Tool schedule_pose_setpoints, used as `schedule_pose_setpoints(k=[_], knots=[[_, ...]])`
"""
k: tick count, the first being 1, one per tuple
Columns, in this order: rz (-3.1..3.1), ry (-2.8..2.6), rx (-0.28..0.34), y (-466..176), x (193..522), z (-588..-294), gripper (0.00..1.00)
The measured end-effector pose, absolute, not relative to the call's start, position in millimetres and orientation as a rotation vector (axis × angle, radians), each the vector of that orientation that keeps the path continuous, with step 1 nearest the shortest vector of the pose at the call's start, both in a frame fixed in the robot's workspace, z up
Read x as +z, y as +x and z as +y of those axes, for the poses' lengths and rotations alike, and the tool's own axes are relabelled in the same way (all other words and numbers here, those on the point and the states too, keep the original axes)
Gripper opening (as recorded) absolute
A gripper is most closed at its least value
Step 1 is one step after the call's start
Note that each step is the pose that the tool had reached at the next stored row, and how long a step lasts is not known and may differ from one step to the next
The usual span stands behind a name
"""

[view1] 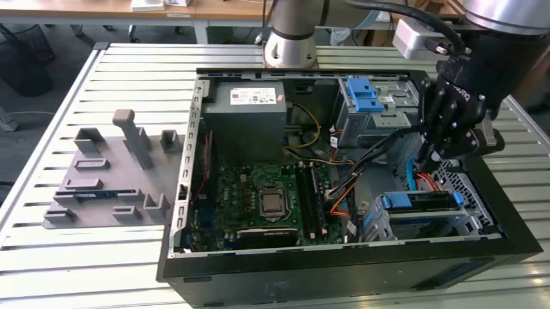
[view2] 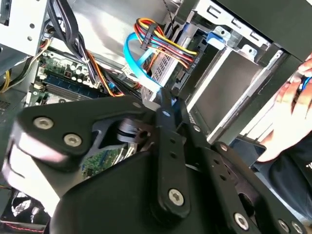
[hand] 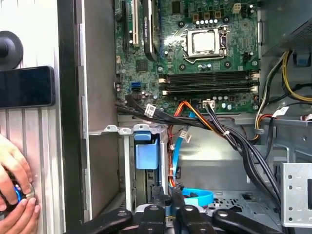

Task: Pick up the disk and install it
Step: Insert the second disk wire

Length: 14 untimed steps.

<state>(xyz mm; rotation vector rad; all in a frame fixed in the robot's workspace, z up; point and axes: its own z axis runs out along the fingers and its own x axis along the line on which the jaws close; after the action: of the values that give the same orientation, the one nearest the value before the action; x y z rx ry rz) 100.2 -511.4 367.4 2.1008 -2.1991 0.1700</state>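
Exterior view: the disk (view1: 427, 201) sits in the lower drive cage of the open computer case (view1: 344, 270), its long axis running across the case toward the exterior view's right, blue plastic bracket edging dull silver metal. The black claw (view1: 442, 149) hangs just above it, among the cables, fingers drawn together on nothing. The case rests on a ribbed metal counter (view1: 103, 257).
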Motion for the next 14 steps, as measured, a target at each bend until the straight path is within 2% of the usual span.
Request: schedule_pose_setpoints(k=[1, 6, 14], knots=[[-2.205, 2.106, 0.159, 100.3, 366.9, -511.4, 0.17], [-2.251, 2.149, 0.065, 100.4, 365.8, -511.7, 0.16], [-2.255, 2.153, 0.056, 100.4, 353.6, -519.3, 0.16]])
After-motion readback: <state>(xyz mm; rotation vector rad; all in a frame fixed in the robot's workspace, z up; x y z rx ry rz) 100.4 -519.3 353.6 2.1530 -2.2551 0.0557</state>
